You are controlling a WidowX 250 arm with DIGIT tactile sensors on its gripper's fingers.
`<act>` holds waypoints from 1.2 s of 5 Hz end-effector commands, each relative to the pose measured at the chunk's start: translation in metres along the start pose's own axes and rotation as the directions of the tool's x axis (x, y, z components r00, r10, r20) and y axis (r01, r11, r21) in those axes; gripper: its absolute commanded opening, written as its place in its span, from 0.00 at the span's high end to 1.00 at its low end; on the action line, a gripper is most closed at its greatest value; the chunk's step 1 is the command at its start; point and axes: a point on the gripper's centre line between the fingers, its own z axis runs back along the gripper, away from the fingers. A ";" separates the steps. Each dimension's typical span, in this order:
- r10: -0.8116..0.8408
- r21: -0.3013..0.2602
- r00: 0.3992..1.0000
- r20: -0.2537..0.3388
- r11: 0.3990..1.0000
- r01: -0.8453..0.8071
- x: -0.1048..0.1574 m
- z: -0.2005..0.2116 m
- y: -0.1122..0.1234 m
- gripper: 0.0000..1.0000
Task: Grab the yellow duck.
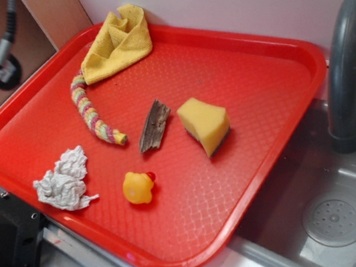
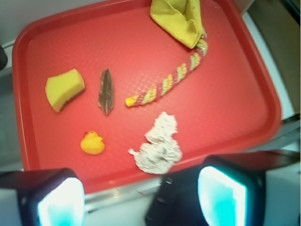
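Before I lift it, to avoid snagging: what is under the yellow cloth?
One end of the striped rope runs under the yellow cloth, which lies on the red tray. That end is covered; whether anything else lies beneath cannot be seen.

Red textured plastic tray point(image 1: 271, 78), small yellow rubber duck point(image 1: 138, 187) near its front edge, crumpled white paper wad point(image 1: 62, 181) beside it, yellow wedge sponge point(image 1: 205, 124), dark bark sliver point(image 1: 154, 125), striped twisted rope point(image 1: 91, 113), folded yellow cloth point(image 1: 117, 41) at the back
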 end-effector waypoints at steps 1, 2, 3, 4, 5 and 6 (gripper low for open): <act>-0.051 -0.023 0.997 -0.052 0.998 0.050 0.004 -0.053 -0.027 0.00; -0.069 -0.017 0.994 -0.087 0.998 0.068 0.006 -0.079 -0.033 0.00; -0.084 -0.017 0.988 -0.129 0.996 0.082 0.006 -0.112 -0.043 0.00; -0.123 0.019 0.980 -0.153 0.992 0.128 0.004 -0.133 -0.049 0.00; -0.150 0.012 0.971 -0.188 0.988 0.155 0.000 -0.146 -0.052 0.00; -0.153 0.036 0.971 -0.185 0.986 0.163 -0.001 -0.155 -0.053 0.00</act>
